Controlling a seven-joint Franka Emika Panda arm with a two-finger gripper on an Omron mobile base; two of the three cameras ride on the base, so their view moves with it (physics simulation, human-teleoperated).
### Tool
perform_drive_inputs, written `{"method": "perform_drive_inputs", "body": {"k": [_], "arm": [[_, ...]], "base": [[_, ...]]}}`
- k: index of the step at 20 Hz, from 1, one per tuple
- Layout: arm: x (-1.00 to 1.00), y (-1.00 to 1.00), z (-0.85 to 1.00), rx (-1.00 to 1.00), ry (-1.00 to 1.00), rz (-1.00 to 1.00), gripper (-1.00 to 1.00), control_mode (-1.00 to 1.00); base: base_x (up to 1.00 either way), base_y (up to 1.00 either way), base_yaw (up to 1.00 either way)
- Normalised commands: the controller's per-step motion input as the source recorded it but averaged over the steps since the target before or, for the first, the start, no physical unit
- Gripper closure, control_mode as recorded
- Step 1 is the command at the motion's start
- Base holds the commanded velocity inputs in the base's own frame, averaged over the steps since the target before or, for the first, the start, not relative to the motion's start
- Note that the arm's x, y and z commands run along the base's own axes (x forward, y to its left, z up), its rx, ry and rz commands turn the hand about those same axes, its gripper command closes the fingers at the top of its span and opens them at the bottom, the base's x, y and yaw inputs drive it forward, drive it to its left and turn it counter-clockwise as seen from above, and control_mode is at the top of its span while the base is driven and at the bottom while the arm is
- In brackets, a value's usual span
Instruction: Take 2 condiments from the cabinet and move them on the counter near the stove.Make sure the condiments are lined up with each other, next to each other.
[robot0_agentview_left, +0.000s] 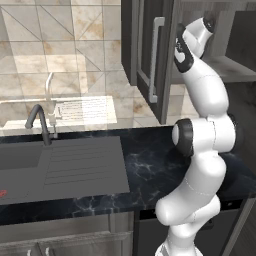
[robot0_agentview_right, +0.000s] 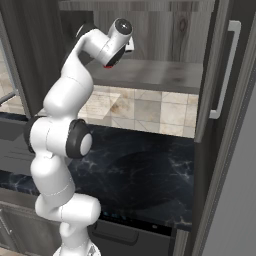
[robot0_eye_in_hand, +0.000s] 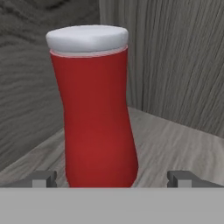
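A slim red condiment bottle (robot0_eye_in_hand: 96, 118) with a white cap stands upright on the grey shelf (robot0_eye_in_hand: 175, 140) of the dark wood-grain cabinet (robot0_agentview_right: 165, 30), close in front of the hand camera. My gripper (robot0_eye_in_hand: 113, 179) is open. Its fingertips (robot0_eye_in_hand: 41, 178) stand wide to either side of the bottle's base and do not touch it. In both base views the arm reaches up into the cabinet above the black marble-look counter (robot0_agentview_left: 150, 165). The stove is out of view.
The cabinet's doors hang open, one with a silver bar handle (robot0_agentview_left: 156, 60) on the left and one (robot0_agentview_right: 225, 70) on the right. A grey sink (robot0_agentview_left: 60, 165) with a dark faucet (robot0_agentview_left: 40, 122) lies left of the arm. A dark appliance front (robot0_agentview_right: 115, 232) sits under the counter.
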Motion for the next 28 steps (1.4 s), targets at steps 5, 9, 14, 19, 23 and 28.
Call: {"method": "perform_drive_inputs", "body": {"k": [5,9,14,19,23,28], "arm": [[0.10,0.00,-0.03,0.00,0.01,0.00,-1.00,-1.00],[0.07,0.00,-0.01,0.00,0.01,0.00,-1.00,-1.00],[0.00,0.00,0.00,0.00,0.02,0.00,-1.00,-1.00],[0.00,0.00,0.00,0.00,0.01,0.00,1.00,-1.00],[0.00,0.00,0.00,0.00,0.00,0.00,1.00,-1.00],[0.00,0.00,0.00,0.00,0.00,0.00,1.00,-1.00]], "base": [[0.00,0.00,0.00],[0.00,0.00,0.00],[0.00,0.00,0.00],[0.00,0.00,0.00],[0.00,0.00,0.00],[0.00,0.00,0.00]]}}
